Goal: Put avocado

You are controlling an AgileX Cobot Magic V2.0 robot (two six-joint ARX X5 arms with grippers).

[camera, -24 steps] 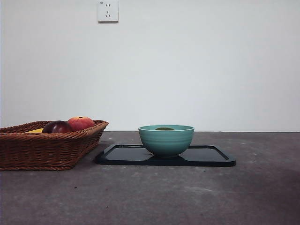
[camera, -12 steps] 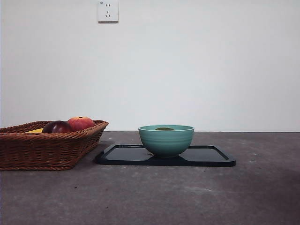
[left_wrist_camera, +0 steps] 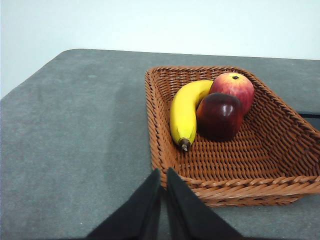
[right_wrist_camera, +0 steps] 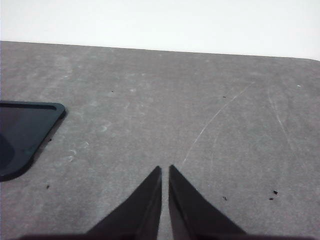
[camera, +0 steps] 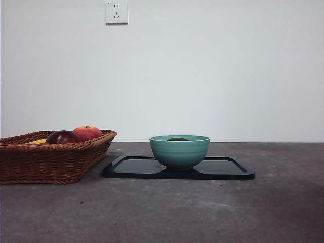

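The avocado (camera: 177, 139) lies inside the teal bowl (camera: 179, 152); only its dark-green top shows above the rim in the front view. The bowl stands on a black tray (camera: 228, 169). Neither arm appears in the front view. My left gripper (left_wrist_camera: 163, 172) hangs shut above the near edge of the wicker basket (left_wrist_camera: 280, 187), holding nothing. My right gripper (right_wrist_camera: 165, 169) is shut over bare table, to the side of the tray's corner (right_wrist_camera: 30, 130).
The wicker basket (camera: 50, 162) sits left of the tray and holds a banana (left_wrist_camera: 185, 112), a dark red-purple fruit (left_wrist_camera: 218, 116) and a red-orange apple (left_wrist_camera: 232, 86). A wall socket (camera: 116, 12) is on the white wall behind.
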